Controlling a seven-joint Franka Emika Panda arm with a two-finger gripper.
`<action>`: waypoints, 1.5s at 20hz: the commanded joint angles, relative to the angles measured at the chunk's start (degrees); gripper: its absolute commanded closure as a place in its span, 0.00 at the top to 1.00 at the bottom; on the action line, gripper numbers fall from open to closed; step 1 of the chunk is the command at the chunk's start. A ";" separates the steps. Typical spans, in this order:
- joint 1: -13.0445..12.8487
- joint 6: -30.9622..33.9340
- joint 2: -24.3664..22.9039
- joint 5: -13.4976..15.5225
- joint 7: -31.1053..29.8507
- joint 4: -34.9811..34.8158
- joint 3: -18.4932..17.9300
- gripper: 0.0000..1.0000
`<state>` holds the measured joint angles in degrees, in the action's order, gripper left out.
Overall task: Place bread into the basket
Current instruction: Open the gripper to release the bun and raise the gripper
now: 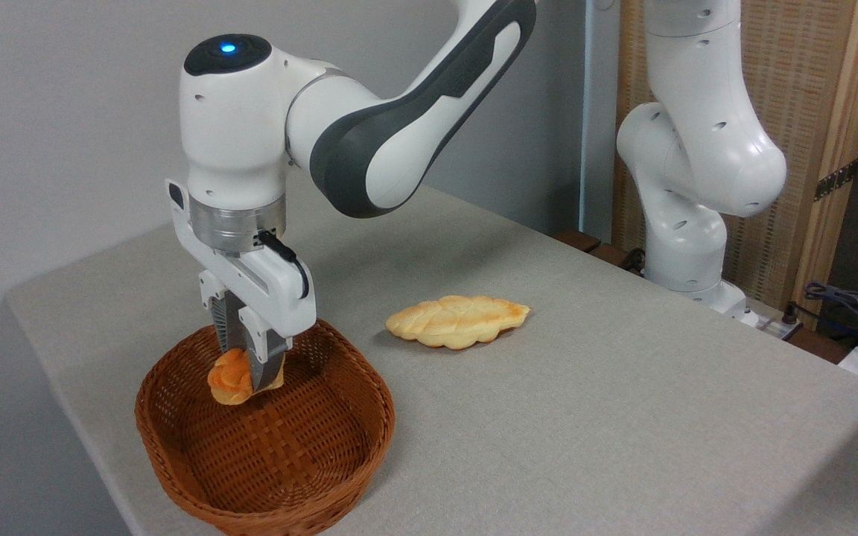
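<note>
The bread (229, 380) is a small orange-golden knotted bun. It is inside the rim of the basket (339, 461), an oval brown wicker one at the table's front left, and is above the basket's woven floor. My gripper (249, 372) points straight down over the basket's back left part and is opening to let go of the bread, one grey finger crossing its front.
A longer pale yellow braided loaf (457, 321) lies on the grey table (623, 417) right of the basket, apart from it. The arm's white base (686, 253) stands at the back right. Cables (846, 305) lie at the far right edge.
</note>
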<state>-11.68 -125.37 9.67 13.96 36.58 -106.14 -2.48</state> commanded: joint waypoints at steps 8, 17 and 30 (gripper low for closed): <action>0.51 1.87 -0.96 -0.86 -0.63 0.49 -0.06 1.00; 4.37 26.47 -10.89 -8.86 1.20 9.10 -0.86 1.00; 7.02 33.70 -10.99 -12.72 5.26 14.38 0.11 1.00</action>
<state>-4.82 -93.12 -1.80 3.51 40.39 -93.06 -2.51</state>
